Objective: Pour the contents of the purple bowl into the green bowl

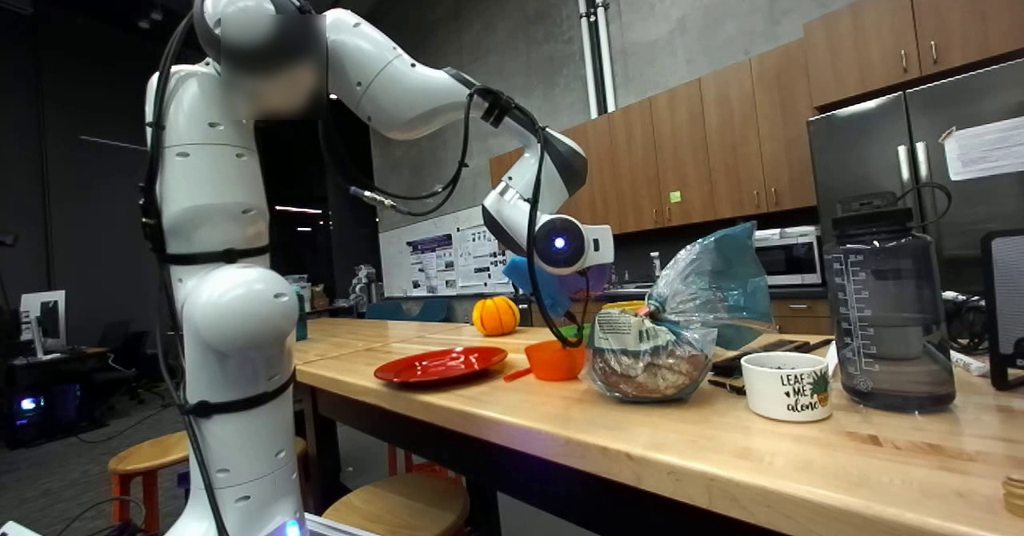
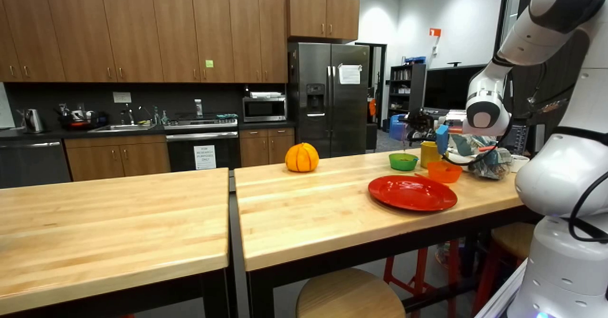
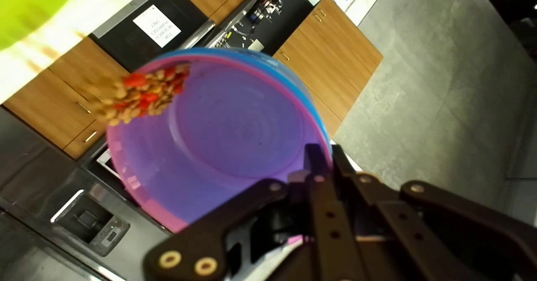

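The purple bowl (image 3: 239, 121) fills the middle of the wrist view, tipped steeply on its side. My gripper (image 3: 329, 159) is shut on its rim, one finger inside and one outside. Brown and red bits (image 3: 147, 92) lie at the bowl's lower lip, and some blur as they fall past it. The green bowl (image 3: 33, 8) shows at the wrist view's upper left corner. In an exterior view the green bowl (image 2: 403, 162) stands on the table below my gripper (image 2: 413, 128), with some bits inside. In an exterior view the purple bowl (image 1: 588, 280) is mostly hidden behind the wrist.
An orange bowl (image 2: 444, 171) and a red plate (image 2: 412, 192) stand close to the green bowl. A yellow cup (image 2: 430, 154) is beside it. A bagged loaf (image 1: 652, 360), a white bowl (image 1: 788, 388), a water bottle (image 1: 890, 320) and an orange pumpkin (image 1: 495, 316) are also on the table.
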Controlling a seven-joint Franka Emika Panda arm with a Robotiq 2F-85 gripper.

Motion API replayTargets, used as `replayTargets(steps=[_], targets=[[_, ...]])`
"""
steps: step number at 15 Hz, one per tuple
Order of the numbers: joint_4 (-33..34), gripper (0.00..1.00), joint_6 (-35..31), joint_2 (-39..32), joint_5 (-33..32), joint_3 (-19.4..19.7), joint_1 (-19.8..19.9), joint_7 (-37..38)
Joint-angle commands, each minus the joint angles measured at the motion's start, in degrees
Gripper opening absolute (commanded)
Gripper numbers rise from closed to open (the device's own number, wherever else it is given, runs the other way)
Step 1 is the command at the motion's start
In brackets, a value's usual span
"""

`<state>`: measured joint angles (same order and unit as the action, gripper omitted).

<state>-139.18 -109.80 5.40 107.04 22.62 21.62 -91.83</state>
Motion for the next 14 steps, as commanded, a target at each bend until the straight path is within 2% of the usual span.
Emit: replayTargets(steps=[1,14], targets=[[-1.75,0.02,2.35,1.79,2.55,0.06,0.83,-2.05],[-3.17,0.02,4.84,1.88,5.03,0.09,0.97,-3.92]])
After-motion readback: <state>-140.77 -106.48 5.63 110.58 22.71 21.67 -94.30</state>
